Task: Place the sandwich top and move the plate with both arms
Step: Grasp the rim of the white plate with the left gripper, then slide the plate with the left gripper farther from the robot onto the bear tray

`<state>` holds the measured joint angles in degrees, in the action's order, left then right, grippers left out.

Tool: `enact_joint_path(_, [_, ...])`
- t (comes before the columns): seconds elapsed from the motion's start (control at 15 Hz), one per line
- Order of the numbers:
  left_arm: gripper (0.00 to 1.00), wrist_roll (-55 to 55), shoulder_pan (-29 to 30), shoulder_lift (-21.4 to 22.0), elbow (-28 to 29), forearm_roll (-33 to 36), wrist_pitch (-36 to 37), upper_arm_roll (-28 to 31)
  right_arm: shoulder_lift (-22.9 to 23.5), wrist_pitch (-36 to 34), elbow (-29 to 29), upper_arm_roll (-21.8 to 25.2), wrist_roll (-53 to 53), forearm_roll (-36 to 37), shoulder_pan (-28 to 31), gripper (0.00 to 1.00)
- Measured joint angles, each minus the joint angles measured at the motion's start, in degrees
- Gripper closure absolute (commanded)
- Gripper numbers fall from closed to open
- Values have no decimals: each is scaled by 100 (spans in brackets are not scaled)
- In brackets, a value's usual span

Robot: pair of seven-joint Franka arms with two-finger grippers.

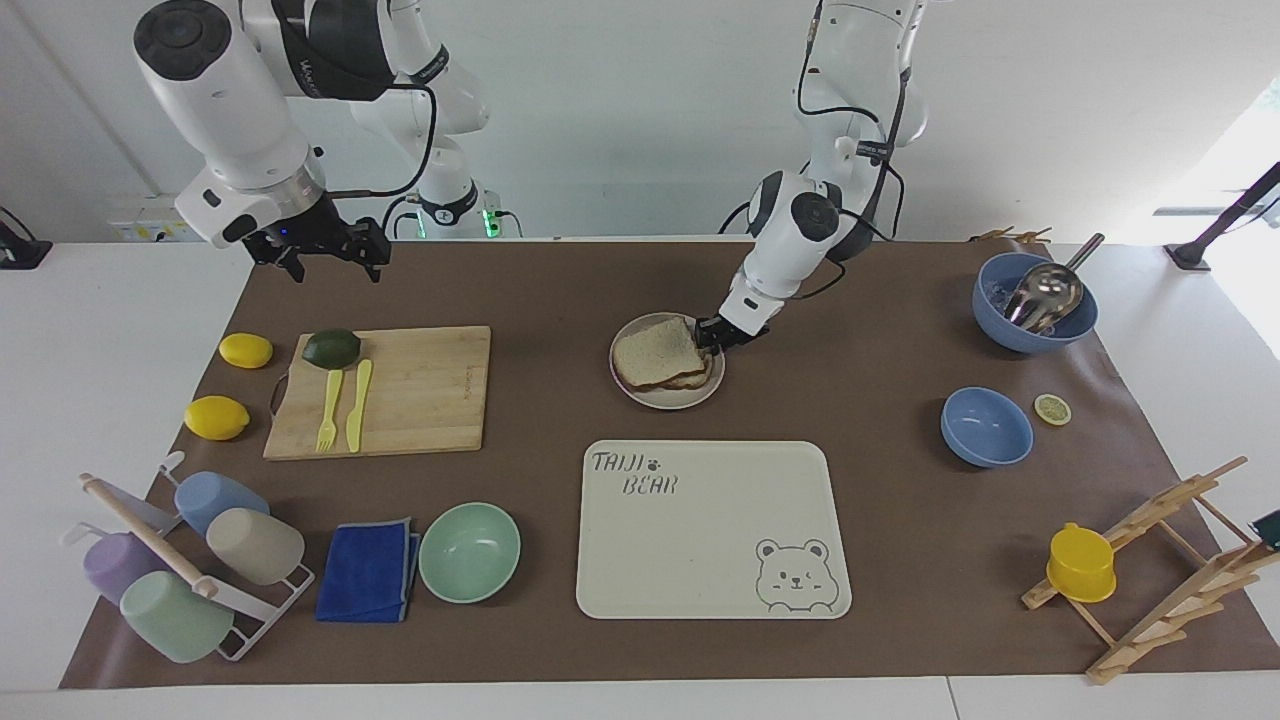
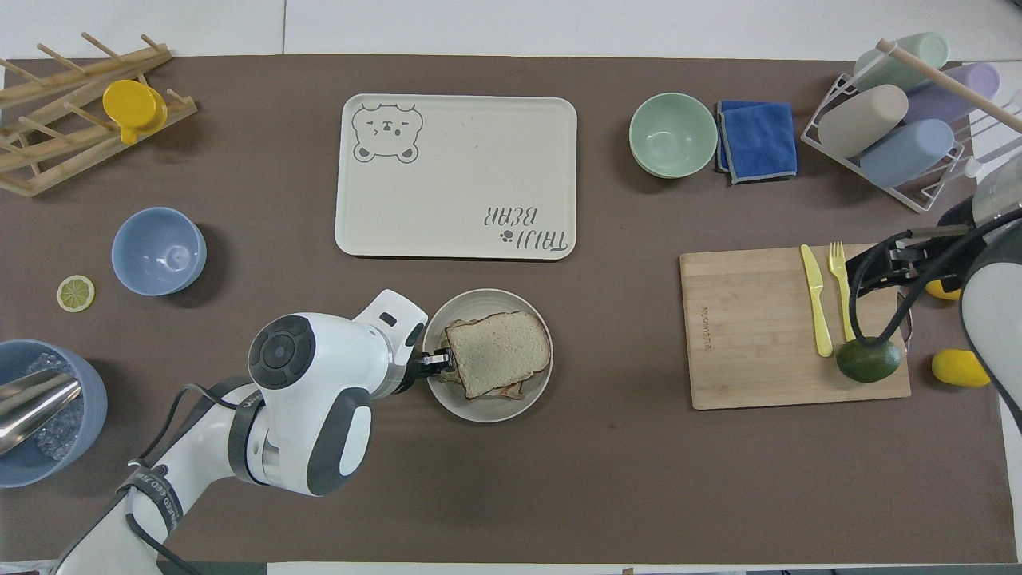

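Sandwich top (image 1: 657, 352) is stacked on the lower slices on the plate (image 1: 640, 393), nearer the robots than the tray (image 1: 700, 560). Left gripper (image 1: 716, 333) is set at the plate rim; its finger gap cannot be told. Right gripper (image 1: 322, 250) is raised near the cutting board (image 1: 420, 390), fingers spread, nothing held. Its fingers are seen in both views.

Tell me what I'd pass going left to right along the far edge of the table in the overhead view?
Wooden rack holding a yellow cup → bear tray → green bowl → blue cloth → cup rack.
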<state>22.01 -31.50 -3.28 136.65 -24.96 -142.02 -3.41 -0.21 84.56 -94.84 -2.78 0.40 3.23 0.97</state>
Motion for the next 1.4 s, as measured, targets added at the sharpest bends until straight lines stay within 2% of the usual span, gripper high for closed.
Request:
enact_joint_path(0.53, [100,-118,84,-10,-111,-47,230,53,0,87,42,-4,-106,0,118,0])
enact_joint_path(0.93, [100,-817,364,-17,-390,-588,703,113,24,147,152,378,-119,-267,174,0])
enact_joint_path(1.4, [100,-848,433,-21,-454,-614,769,124,42,143,163,318,-120,-266,133,0])
